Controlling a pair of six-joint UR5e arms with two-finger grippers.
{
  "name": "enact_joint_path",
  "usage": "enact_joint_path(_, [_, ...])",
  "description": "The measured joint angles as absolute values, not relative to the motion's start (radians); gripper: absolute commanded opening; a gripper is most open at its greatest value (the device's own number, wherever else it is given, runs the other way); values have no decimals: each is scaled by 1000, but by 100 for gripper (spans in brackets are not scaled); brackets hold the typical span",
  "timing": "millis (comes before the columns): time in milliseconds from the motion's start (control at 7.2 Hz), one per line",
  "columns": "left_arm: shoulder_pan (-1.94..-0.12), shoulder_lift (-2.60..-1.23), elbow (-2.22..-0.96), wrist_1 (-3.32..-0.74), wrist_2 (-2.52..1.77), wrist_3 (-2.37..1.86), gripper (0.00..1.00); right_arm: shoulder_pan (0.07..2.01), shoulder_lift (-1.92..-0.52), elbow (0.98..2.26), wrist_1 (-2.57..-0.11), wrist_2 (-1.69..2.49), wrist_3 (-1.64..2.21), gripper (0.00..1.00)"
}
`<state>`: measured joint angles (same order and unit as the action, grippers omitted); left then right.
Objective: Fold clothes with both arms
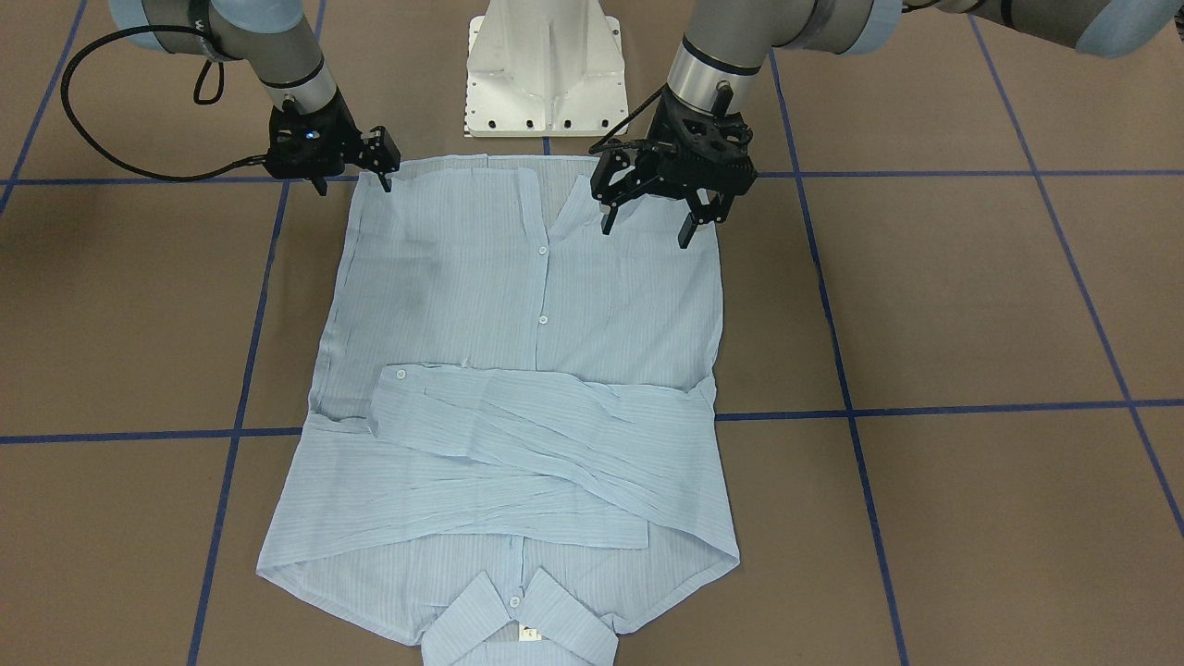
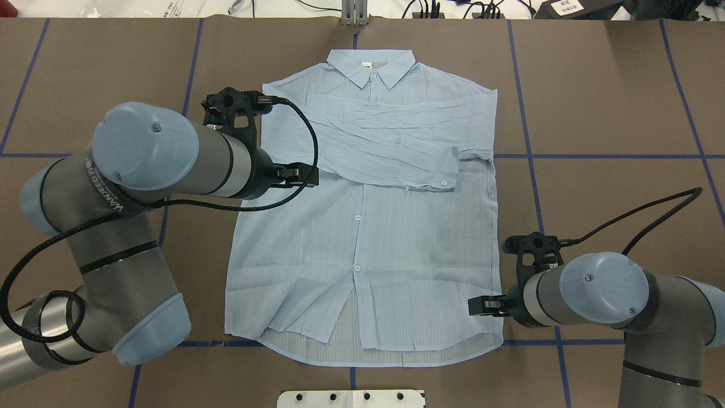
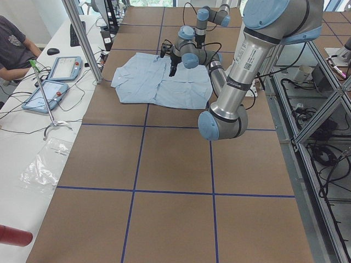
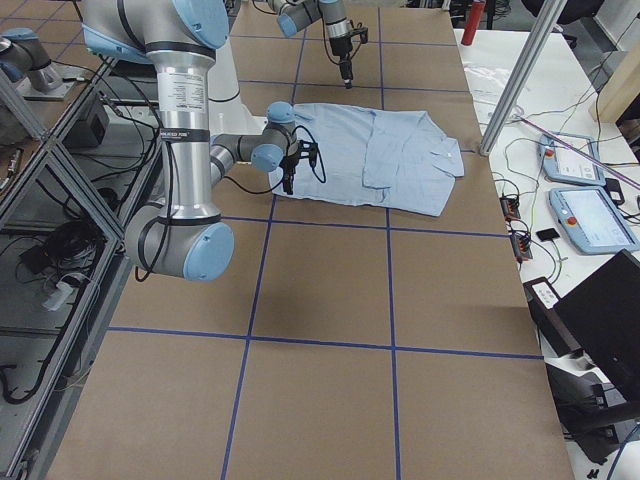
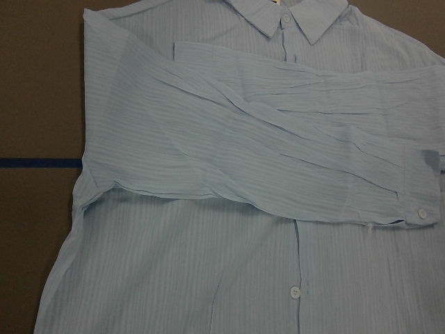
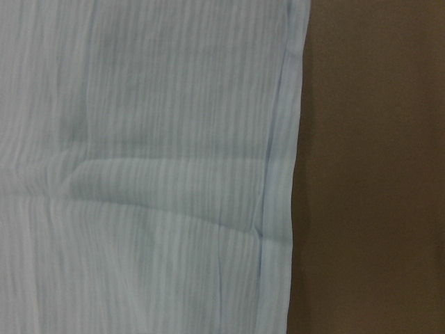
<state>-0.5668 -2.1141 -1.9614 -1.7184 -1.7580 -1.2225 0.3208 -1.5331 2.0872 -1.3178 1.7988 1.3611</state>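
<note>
My left gripper (image 1: 647, 222) spread wide and empty, hanging over the shirt (image 2: 396, 255) toward its 10 o'clock side, my right gripper (image 1: 353, 183) also parted, gripping nothing, at the 4 o'clock hem corner, shirt flat on the brown table (image 2: 595, 198), collar at 12, sleeves crossed over the chest

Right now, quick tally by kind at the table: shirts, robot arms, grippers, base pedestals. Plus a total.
Shirt: 1
Arms: 2, left arm and right arm
Grippers: 2, left gripper and right gripper
White base: 1
Total: 6
</note>
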Motion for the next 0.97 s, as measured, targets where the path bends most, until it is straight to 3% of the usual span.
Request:
enact_joint_path(278, [-566,-2116,-1962,-1719,-1758,-1223,100,318,-1538,2074,-1319,1847,1412,88])
enact_joint_path(556, [-564,-2119,-1961,-1720,-1758,-1223,100,317,-1535,2054,-1318,1855,1515,71])
enact_joint_path(973, [-563,-2121,-1960,-1720,-1755,-1224,100,313,-1527,2031,-1316,1856,1614,53])
